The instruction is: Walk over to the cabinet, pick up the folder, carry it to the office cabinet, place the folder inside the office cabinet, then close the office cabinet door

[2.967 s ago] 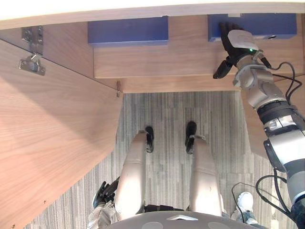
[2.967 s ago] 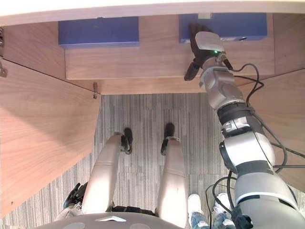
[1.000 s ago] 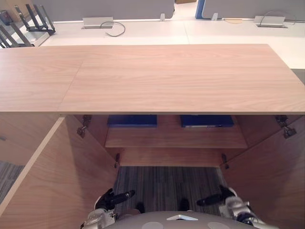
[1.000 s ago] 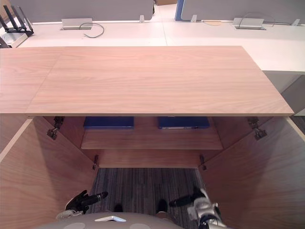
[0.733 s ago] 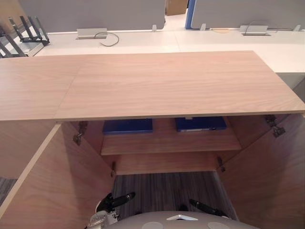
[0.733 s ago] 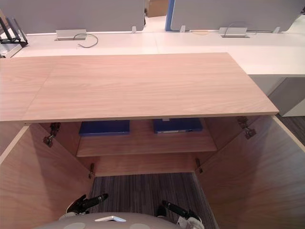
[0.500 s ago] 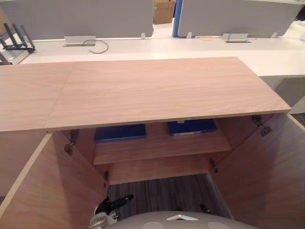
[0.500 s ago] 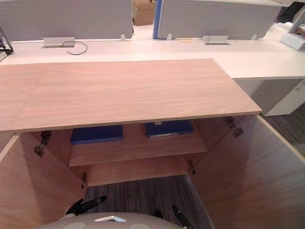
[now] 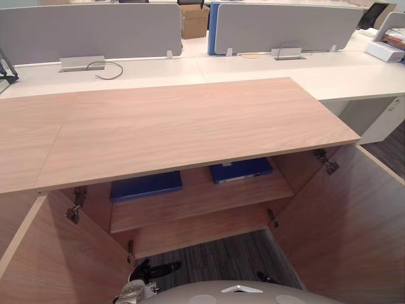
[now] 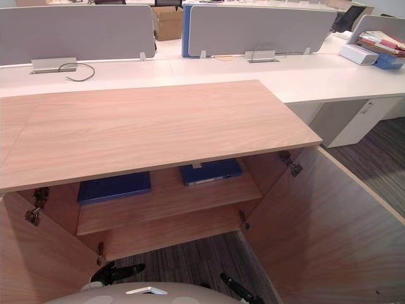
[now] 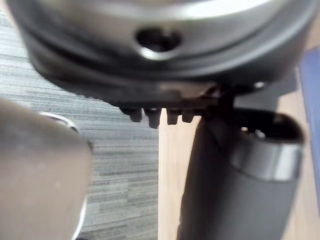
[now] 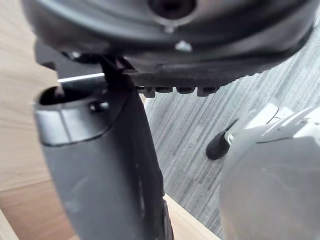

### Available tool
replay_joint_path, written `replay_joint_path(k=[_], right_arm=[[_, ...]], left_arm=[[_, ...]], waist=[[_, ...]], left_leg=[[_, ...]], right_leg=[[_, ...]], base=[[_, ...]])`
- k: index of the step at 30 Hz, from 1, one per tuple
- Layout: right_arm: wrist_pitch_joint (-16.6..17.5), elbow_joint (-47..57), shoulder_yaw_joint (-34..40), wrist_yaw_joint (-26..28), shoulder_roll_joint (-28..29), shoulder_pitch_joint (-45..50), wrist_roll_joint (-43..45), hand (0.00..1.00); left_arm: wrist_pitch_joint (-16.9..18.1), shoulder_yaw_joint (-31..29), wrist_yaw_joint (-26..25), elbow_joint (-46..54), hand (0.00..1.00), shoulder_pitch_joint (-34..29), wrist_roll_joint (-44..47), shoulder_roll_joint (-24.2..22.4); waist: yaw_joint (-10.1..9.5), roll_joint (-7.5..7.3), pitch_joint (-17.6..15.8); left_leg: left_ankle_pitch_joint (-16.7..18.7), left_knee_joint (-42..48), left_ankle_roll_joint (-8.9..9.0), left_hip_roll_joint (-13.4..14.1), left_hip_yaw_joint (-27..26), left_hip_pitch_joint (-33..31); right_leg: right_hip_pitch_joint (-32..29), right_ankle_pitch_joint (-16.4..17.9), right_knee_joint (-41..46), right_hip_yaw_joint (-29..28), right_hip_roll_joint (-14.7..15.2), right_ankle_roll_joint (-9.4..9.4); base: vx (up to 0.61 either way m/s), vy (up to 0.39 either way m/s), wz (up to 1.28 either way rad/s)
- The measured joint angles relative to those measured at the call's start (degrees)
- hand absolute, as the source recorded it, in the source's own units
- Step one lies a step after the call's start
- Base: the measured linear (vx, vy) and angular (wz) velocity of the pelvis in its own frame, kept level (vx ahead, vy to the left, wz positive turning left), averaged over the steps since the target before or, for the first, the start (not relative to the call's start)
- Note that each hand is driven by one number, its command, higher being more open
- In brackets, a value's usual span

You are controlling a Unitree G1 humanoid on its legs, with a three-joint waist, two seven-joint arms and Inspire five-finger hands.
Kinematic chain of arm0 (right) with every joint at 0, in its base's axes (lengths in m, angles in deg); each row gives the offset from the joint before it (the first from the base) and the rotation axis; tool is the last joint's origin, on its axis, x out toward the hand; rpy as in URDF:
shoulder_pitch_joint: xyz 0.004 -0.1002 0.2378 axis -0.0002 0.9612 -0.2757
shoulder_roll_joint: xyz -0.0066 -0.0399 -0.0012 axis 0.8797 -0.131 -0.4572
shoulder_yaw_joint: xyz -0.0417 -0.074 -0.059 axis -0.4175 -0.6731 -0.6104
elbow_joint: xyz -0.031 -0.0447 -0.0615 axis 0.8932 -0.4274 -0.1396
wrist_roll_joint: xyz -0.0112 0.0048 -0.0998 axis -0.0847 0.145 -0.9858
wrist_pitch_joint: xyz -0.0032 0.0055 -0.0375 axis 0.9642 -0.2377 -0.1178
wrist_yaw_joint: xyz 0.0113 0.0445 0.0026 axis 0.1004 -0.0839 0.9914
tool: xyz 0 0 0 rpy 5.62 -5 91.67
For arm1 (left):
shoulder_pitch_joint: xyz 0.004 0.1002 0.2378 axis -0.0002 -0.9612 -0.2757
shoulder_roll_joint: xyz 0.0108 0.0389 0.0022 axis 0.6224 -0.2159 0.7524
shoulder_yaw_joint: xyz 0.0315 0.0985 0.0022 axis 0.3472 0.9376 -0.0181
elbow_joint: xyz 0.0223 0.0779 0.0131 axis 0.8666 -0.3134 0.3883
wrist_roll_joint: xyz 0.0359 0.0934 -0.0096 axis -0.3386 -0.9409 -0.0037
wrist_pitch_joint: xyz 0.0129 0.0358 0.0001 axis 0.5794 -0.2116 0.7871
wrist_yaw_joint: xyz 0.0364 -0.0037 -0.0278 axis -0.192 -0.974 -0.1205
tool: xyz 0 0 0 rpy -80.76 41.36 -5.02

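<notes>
Down low, close to the robot, the left hand (image 9: 152,272) hangs with its fingers straight and nothing in it. The right hand (image 10: 233,286) is low on the other side, fingers also stretched out and empty. Both hands are over the grey striped floor (image 9: 215,256), between the 2 wide-open doors. The left door (image 9: 31,259) and the right door (image 9: 354,221) stick far out on each side of the robot, and that is where trouble could come, I think. The robot stands right between them, so a door swung shut could bump its own body or pinch an arm. A push with straight fingers could also slip off the smooth wood, and then the door would stop half way. Inside the cabinet there is 1 wooden shelf (image 9: 202,201), and 2 blue folders lie flat on it, side by side and apart. The left folder (image 9: 145,185) sits a bit back. The right folder (image 9: 240,170) has a white label and lies back from the front edge of the shelf, but a door might catch it if it pokes out. I cannot tell which of the 2 the task means. Over them is the big wooden cabinet top (image 9: 177,126), with nothing on it. Far behind are white desks (image 9: 253,63), grey screens (image 9: 95,28) and a cardboard box (image 9: 193,11).
</notes>
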State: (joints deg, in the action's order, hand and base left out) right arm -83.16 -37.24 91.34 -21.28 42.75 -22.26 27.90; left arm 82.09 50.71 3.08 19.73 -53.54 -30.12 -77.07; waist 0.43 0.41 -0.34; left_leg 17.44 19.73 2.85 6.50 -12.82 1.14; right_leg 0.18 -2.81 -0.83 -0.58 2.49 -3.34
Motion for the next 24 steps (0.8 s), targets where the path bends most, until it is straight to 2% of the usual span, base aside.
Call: replay_joint_path(k=[2,4,8,10,11,12,14,17,20,24], right_arm=[[0.0,0.2,1.1,0.0,-0.2,0.1,0.0,1.00],[0.0,0.8,2.3,0.0,-0.1,0.1,0.0,1.00],[0.0,2.2,2.4,-0.1,0.0,0.2,0.0,1.00],[-0.2,2.5,2.3,-0.1,0.3,-0.3,0.0,1.00],[-0.4,2.8,2.2,-0.1,0.5,-0.1,0.0,1.00],[-0.7,2.8,2.2,-0.1,0.5,-0.1,0.0,1.00],[-1.3,3.3,2.0,-0.1,0.4,-0.2,0.0,1.00],[-1.4,3.6,2.0,-0.1,0.2,-0.2,-0.1,1.00],[-1.6,3.8,1.4,-0.1,0.0,-0.2,-1.8,1.00],[-1.7,3.9,1.1,0.0,-0.1,-0.1,-2.5,1.00]], left_arm=[[0.1,-0.2,-0.1,0.9,1.00,-0.1,-1.9,-0.7],[0.5,-0.7,-0.2,1.4,1.00,-0.2,-2.8,-1.1],[0.6,-1.1,-0.9,2.2,1.00,-0.2,-3.8,-1.8],[0.6,-0.8,-1.0,2.2,1.00,0.5,-4.0,-1.7],[0.6,-0.6,-1.0,2.4,1.00,0.4,-4.0,-1.6],[0.6,-0.5,-1.2,2.5,1.00,0.2,-4.1,-1.5],[0.6,0.4,-1.3,2.5,1.00,0.2,-4.1,-1.4],[0.6,1.4,-1.3,2.5,1.00,0.2,-4.1,-1.7],[0.6,1.7,-1.3,2.6,1.00,0.2,-4.2,-1.9],[0.7,1.7,-1.2,3.6,1.00,0.2,-6.3,-2.5]], waist=[[-0.22,0.95,-0.6],[-0.21,1.19,-0.8],[-0.20,1.88,-1.0],[0.13,1.47,-1.0],[0.37,1.18,-0.9],[0.56,1.05,-0.9],[0.65,0.55,-0.7],[0.94,0.93,-0.9],[0.71,0.90,-0.9],[0.25,0.76,-1.2]], left_leg=[[3.3,6.1,0.59,2.7,0.2,-1.2],[4.5,8.1,0.76,3.2,1.7,-1.7],[6.2,9.0,0.71,1.4,7.0,-2.1],[6.5,8.1,0.30,0.0,7.3,-2.6],[6.3,6.9,-0.08,-0.6,6.4,-2.7],[5.6,5.3,-0.95,-1.7,5.1,-2.6],[4.0,2.2,-1.50,-3.0,3.2,-1.9],[1.5,-3.1,-2.07,-4.8,2.2,0.4],[-0.4,-7.2,-2.24,-5.3,2.0,3.1],[-0.7,-8.0,-2.36,-5.3,1.9,4.5]], right_leg=[[0.1,0.7,0.9,-1.7,-2.2,-0.21],[-0.4,0.7,1.1,-3.2,-2.8,-0.37],[-3.8,0.0,3.1,-8.2,-4.0,-1.08],[-6.1,-0.6,3.5,-10.6,-4.1,-1.41],[-7.3,-0.9,3.9,-11.8,-3.7,-1.32],[-8.3,-1.2,3.9,-13.1,-3.3,-1.69],[-9.2,-2.1,3.9,-15.0,-2.5,-2.67],[-10.0,-2.3,3.9,-15.7,-1.6,-2.76],[-9.9,-2.2,4.5,-15.4,-1.8,-2.54],[-9.0,-2.0,4.9,-15.1,-1.9,-2.24]], base=[[-0.05,0.023,-0.32],[-0.03,0.077,-0.42],[-0.04,0.063,-0.68],[-0.05,0.066,-0.67],[-0.04,0.076,-0.57],[-0.02,0.062,-0.55],[0.03,0.040,-0.44],[0.08,0.032,-0.23],[0.08,0.001,-0.12],[0.02,-0.006,-0.04]])
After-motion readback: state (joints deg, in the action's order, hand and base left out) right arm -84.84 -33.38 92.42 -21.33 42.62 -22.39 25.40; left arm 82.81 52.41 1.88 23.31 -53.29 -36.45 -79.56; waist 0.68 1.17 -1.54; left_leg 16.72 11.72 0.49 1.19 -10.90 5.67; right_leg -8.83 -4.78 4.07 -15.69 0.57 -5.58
